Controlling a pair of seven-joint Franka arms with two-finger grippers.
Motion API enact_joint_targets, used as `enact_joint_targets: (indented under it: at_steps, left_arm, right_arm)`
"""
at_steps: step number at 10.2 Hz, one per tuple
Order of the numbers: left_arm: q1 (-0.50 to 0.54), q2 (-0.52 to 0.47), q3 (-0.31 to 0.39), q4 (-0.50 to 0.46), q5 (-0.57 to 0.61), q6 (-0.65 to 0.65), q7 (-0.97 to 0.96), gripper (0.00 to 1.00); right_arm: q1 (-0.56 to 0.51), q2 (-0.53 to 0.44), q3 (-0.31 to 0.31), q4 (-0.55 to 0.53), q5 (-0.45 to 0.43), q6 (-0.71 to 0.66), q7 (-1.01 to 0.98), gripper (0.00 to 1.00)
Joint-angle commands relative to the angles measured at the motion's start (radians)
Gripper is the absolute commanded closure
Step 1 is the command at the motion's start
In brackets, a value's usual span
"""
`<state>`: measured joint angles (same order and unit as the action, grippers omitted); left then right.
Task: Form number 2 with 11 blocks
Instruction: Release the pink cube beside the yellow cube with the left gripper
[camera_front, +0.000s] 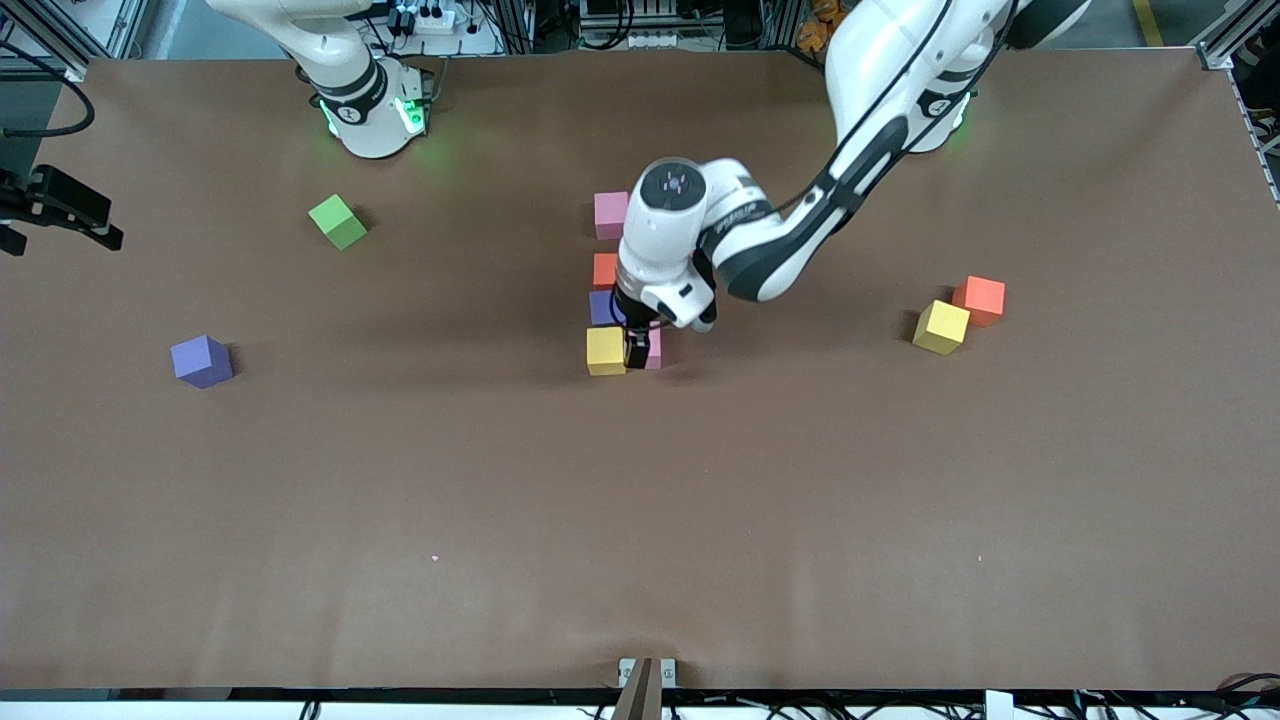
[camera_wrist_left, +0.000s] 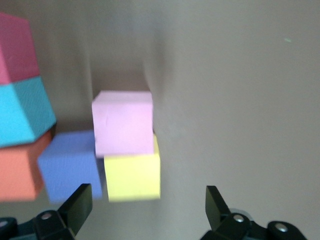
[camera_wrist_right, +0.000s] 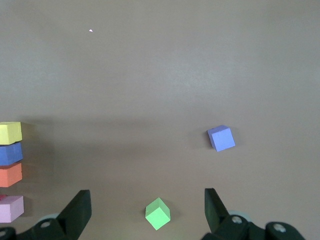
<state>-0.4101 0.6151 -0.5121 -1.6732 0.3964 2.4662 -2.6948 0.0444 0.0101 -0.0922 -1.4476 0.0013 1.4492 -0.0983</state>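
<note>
Five cubes showing mid-table in number 2 cluster (camera_front: 612, 290): pink (camera_front: 610, 215), orange-red (camera_front: 604, 270), blue (camera_front: 602, 306), yellow (camera_front: 605, 350), pale pink cube (camera_front: 654, 349) | left gripper (camera_front: 637, 352) hovering fingers apart at pale pink cube | loose yellow (camera_front: 940, 327) touching red (camera_front: 979, 300) toward left arm's end | purple (camera_front: 201, 361), lime-green (camera_front: 337, 221) toward right arm's end | right gripper (camera_wrist_right: 147, 210) waiting, jaws apart

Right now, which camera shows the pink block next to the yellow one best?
The left wrist view: the pink block shows whole, touching the yellow block. In the front view the left arm hides most of it. The right wrist view misses it.
</note>
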Motion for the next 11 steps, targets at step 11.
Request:
enact_joint_targets:
  at_steps: [11]
  left_arm:
    - [1.164, -0.301, -0.952, -0.204, -0.188, -0.604, 1.463, 0.0]
  right_arm:
    - [0.029, -0.022, 0.005, -0.007, 0.02, -0.001, -0.009, 0.0]
